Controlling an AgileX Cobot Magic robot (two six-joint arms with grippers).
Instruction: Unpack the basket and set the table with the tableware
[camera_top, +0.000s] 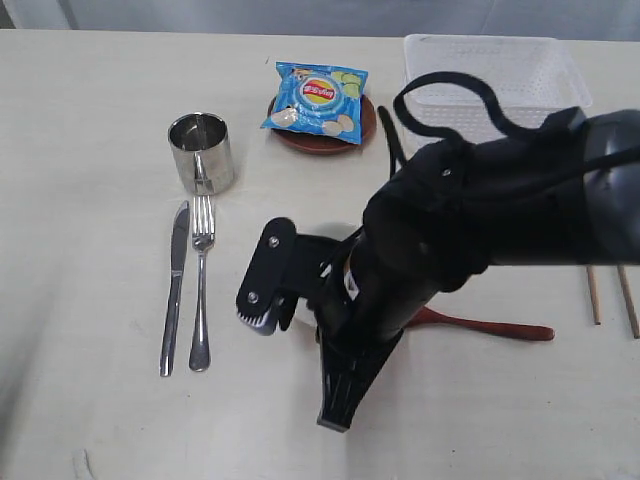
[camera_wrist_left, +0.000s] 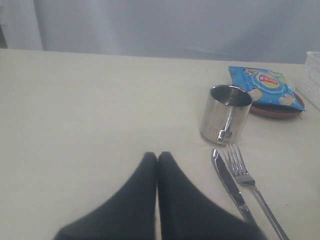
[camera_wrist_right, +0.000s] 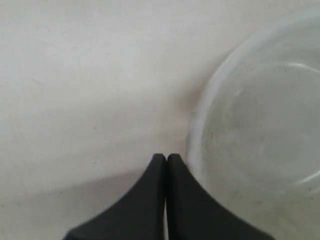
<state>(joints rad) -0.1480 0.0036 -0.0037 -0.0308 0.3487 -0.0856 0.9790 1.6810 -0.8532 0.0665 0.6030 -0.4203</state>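
Knife (camera_top: 175, 290), fork (camera_top: 201, 290) parallel, tips toward cup (camera_top: 202, 152).

The basket (camera_top: 495, 75) is sitting at the far edge of the table (camera_top: 80, 150), with the plate (camera_top: 310, 143) just left of it carrying the chip bag (camera_top: 317, 97). Further left the cup (camera_top: 201, 152) is standing, the knife (camera_top: 175, 288) and fork (camera_top: 201, 282) lying side by side before it. The spoon (camera_top: 490, 327) and chopsticks (camera_top: 593, 295) are lying well right.
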